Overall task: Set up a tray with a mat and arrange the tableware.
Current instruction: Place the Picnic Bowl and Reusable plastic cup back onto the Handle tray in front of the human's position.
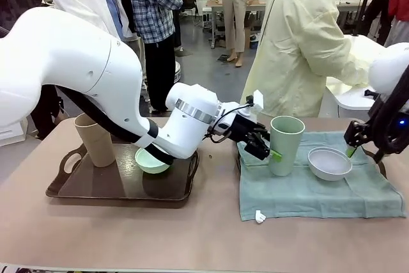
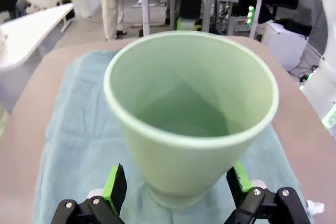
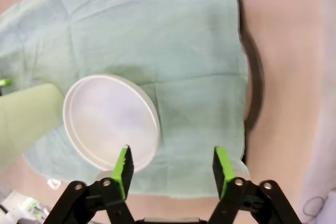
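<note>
On the mat (image 1: 319, 190), at the robot's right side of the table, the green cup (image 1: 285, 144) stands upright, its long axis vertical, with the white bowl (image 1: 329, 163) just beside it. My left gripper (image 2: 177, 186) comes at the cup from the side, a little below halfway up. The fingers are spread wide with the cup between them, and at least one pad stands clear of the wall, so I am pinching nothing. To get there my left arm stretches across the middle, forearm nearly level, wrist turned so the fingers lie flat to the table.

My right gripper (image 3: 172, 166) hangs above the bowl's outer edge, pointing down and also spread. One finger is over the rim, the other over bare mat, and it holds nothing.

The tan cup (image 1: 96, 139) and mint bowl (image 1: 152, 160) sit on the brown tray (image 1: 70, 187), well apart from both grippers. They lie behind my left wrist — toward my left shoulder — so I judge the left arm nearer, and it should back straight off the cup before swinging over.
</note>
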Controlling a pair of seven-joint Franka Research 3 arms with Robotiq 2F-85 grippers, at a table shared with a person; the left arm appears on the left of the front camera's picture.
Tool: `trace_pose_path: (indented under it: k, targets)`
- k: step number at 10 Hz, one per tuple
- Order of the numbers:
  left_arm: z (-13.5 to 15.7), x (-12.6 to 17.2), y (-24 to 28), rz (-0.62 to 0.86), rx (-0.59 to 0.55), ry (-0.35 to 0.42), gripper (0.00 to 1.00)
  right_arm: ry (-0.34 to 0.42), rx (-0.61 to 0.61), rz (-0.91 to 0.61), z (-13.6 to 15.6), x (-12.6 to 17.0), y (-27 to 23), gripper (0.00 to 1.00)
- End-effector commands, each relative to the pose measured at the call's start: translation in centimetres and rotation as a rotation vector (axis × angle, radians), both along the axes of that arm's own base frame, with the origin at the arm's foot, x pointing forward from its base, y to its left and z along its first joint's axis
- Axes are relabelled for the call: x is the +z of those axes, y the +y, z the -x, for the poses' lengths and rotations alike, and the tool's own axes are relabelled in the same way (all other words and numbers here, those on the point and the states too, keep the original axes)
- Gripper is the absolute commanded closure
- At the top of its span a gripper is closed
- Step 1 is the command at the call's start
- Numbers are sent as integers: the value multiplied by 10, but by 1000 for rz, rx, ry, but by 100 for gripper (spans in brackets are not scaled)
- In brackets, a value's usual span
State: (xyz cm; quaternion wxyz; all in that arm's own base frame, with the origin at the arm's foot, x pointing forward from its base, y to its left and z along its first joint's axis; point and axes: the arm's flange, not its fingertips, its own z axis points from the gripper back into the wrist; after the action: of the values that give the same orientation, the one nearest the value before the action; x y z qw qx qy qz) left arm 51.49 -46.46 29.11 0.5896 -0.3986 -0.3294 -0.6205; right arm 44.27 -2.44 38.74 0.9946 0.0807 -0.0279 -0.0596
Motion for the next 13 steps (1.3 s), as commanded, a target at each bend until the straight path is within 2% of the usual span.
trace_pose_path:
  k: [1,2,3,4,6,8,9,10,11,12,13]
  targets:
    - [8,9,18,-137,43,98,0,21,-10,-4,15,15,-12,0]
    - [11,17,29,-212,60,130,0,20,-5,-13,20,21,-15,10]
    - [16,30,40,-305,81,157,0,18,1,-21,24,28,-17,0]
    - [23,52,51,-376,119,177,0,22,14,-11,27,36,-14,0]
    - [43,113,73,-535,275,228,0,5,47,23,32,59,-1,0]
    - [56,160,85,-674,430,267,0,-26,71,41,33,86,17,0]
    - [60,177,87,-769,547,303,0,-27,79,54,32,93,24,0]
    - [65,196,86,-869,696,295,0,-18,72,62,28,98,30,0]
    - [67,208,83,-943,795,282,0,-13,58,59,22,99,30,0]
    - [67,216,78,-1006,870,280,0,2,51,53,17,97,30,0]
    - [65,223,75,-975,865,311,0,17,60,38,10,92,28,0]
